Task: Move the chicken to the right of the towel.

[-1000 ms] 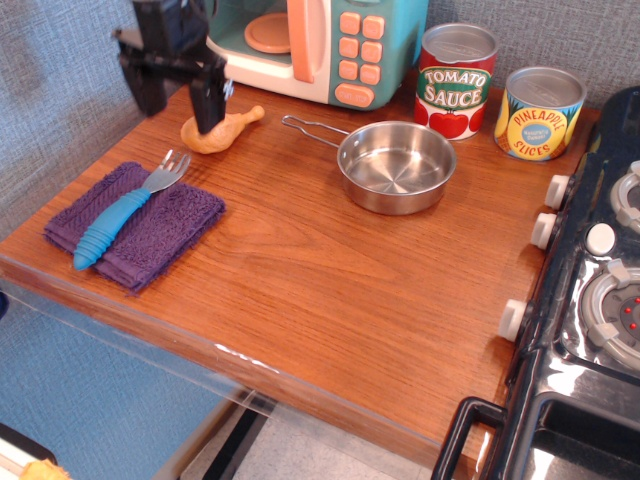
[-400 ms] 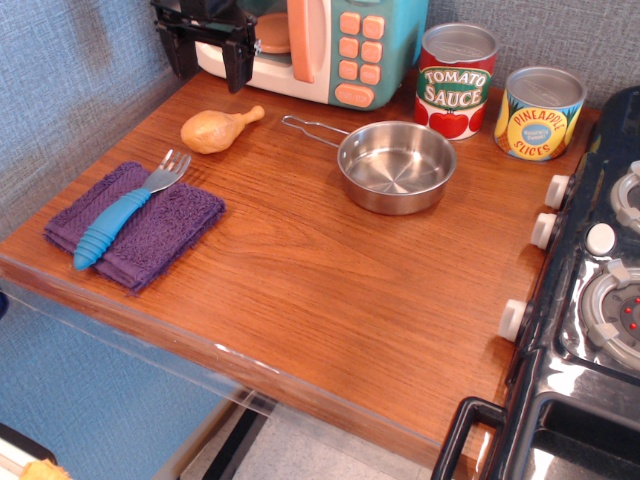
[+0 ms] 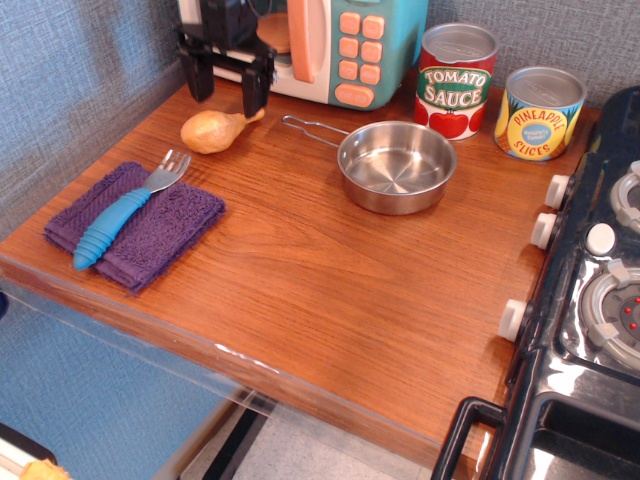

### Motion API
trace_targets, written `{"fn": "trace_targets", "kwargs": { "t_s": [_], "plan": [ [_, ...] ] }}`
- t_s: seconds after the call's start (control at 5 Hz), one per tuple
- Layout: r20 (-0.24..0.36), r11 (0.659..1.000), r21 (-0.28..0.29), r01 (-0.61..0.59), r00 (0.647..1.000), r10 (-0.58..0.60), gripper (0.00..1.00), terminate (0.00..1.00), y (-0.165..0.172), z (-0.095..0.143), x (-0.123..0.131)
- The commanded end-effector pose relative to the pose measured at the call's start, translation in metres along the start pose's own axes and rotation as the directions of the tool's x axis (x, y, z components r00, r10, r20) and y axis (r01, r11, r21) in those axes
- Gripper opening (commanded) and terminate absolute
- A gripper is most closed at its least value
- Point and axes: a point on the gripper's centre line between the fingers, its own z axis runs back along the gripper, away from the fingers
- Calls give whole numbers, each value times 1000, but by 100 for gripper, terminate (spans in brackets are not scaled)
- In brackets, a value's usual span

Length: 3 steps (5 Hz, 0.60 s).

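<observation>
The chicken [image 3: 214, 129] is a glossy golden-orange toy drumstick lying on the wooden counter at the back left, bone stub pointing right. The towel [image 3: 150, 228] is a folded dark purple ribbed cloth at the front left, with a blue-handled fork [image 3: 125, 210] lying on it. My gripper [image 3: 227, 92] is black, open and empty. It hangs just above and behind the chicken, its two fingers spread wider than the drumstick and not touching it.
A steel pan [image 3: 395, 165] with a wire handle stands mid-counter. A teal toy microwave [image 3: 320, 45] is right behind the gripper. A tomato sauce can [image 3: 455, 80] and a pineapple slices can [image 3: 540, 112] stand at the back right. A black stove [image 3: 600, 280] borders the right edge.
The gripper moved back from the chicken toward the microwave and came down, and now hovers open behind the drumstick. The chicken, towel and fork have not moved.
</observation>
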Motion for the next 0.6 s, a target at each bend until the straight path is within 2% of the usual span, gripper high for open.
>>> {"fn": "trace_targets", "kwargs": {
  "t_s": [0.0,0.2,0.4],
  "plan": [
    [9,999,45,11,1000,-11,100,0,-5,0,6],
    [-6,999,52,-2,1000,3,100,0,-4,-11,5],
    [-20,999,46,-13,1000,14,0,0,-5,-21,2]
  ]
}}
